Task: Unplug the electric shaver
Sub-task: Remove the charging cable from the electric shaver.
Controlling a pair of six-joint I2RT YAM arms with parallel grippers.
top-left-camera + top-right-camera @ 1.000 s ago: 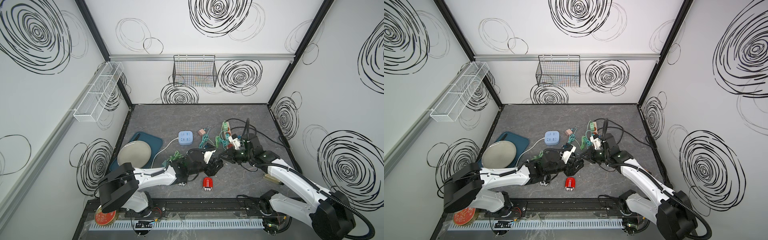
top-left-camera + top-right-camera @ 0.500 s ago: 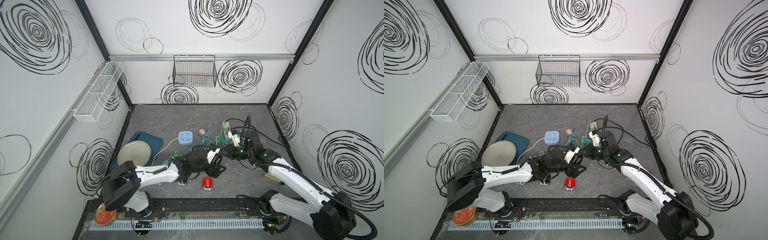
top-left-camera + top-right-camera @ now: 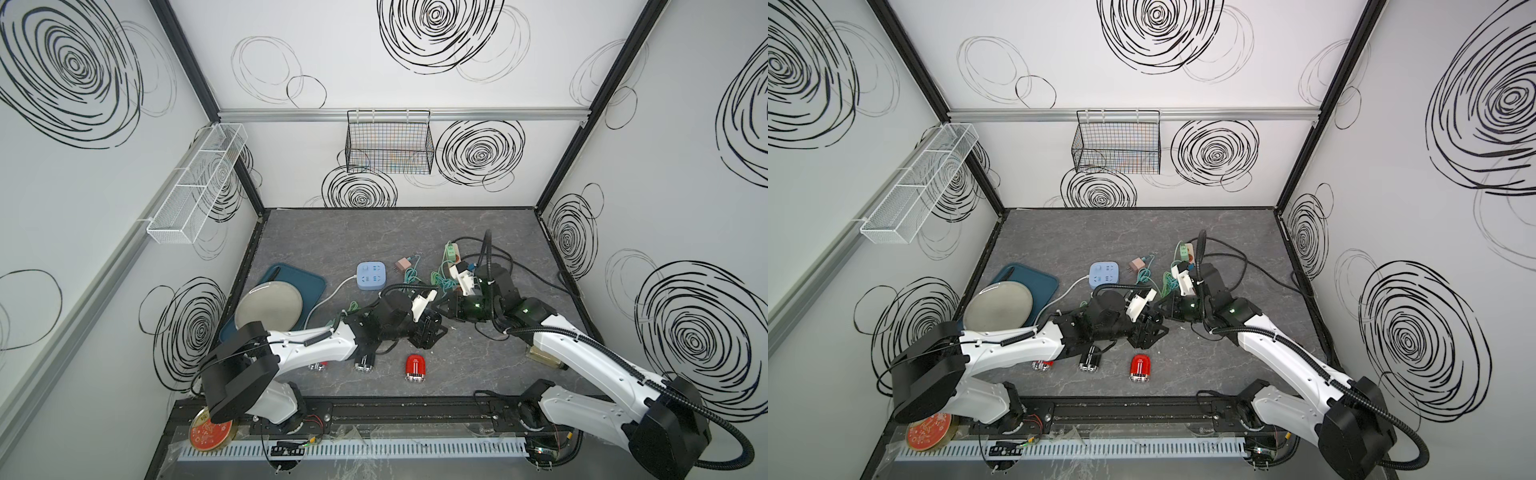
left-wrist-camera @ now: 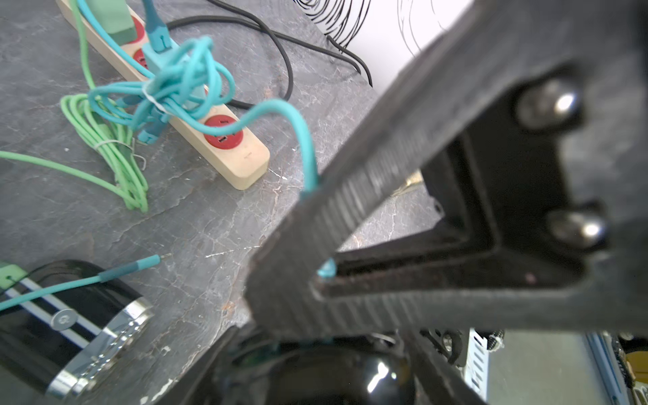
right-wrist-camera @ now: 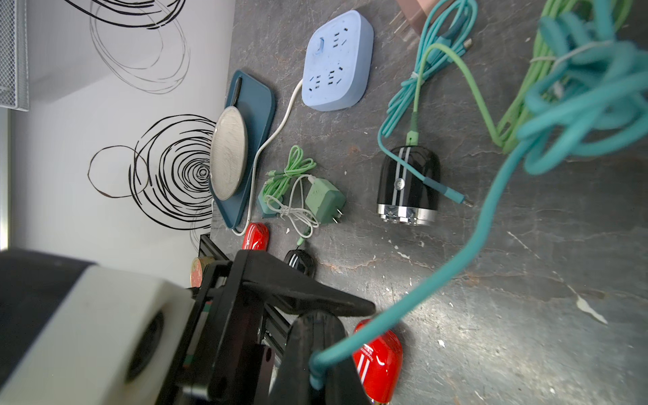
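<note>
The right tool (image 4: 301, 291) is clamping shut on the teal cable (image 4: 298, 129) close to its plug end. Just beside it, the left tool (image 3: 434, 328) is straddling the black shaver (image 4: 315, 378), whose glossy body is filling the gap between the fingers. Whether they are pressing on it I cannot tell, nor whether the plug is sitting in the shaver. Both tools are meeting over the middle of the desk (image 3: 374, 232), just far of a red shaver (image 3: 415, 368). From the right tool the cable is running far and right to a knot lying on the power strip (image 4: 224, 147). A second black shaver (image 4: 70, 315) is lying on the desk near the left tool.
</note>
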